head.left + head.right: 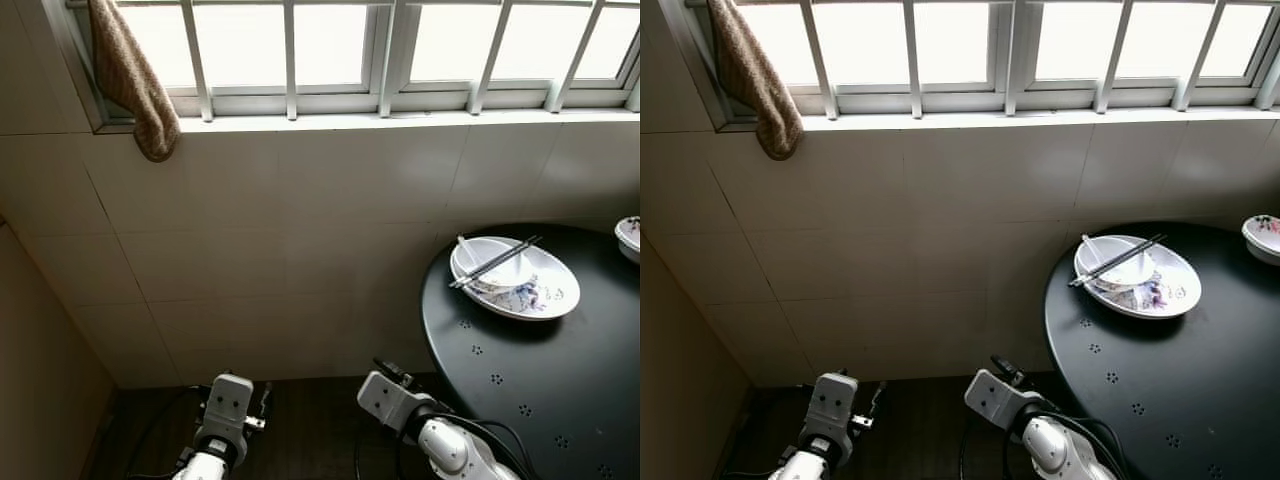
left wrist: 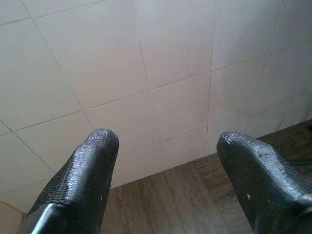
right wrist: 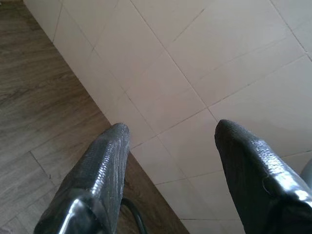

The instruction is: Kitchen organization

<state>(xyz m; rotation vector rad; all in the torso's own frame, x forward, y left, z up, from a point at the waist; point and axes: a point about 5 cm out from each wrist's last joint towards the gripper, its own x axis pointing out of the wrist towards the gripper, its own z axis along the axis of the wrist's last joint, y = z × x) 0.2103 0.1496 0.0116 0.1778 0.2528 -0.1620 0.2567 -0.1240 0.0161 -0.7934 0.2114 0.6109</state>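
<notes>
Nearest the camera, both silver arms hang low over the dark wood-look floor (image 1: 310,420), facing the cream tiled wall (image 1: 280,240). The left gripper (image 2: 163,146) and the right gripper (image 3: 170,141) each hold their black fingers wide apart, with nothing between them.

Beyond the right arm stands the round black table (image 1: 540,390). Near its far edge, by the wall, sits a white oval patterned plate (image 1: 545,295) carrying a smaller white bowl (image 1: 480,262) with a white spoon in it. A pair of dark chopsticks (image 1: 495,262) lies across the bowl's rim, its long axis slanting from the table's wall-side edge up toward the window. A second small bowl (image 1: 630,235) sits at the table's far right edge.

The robot appears to be in the approach step; next it likely needs to turn right and raise an arm toward the dishes.

Farthest, a brown cloth (image 1: 130,80) hangs from the white barred window (image 1: 400,50).
</notes>
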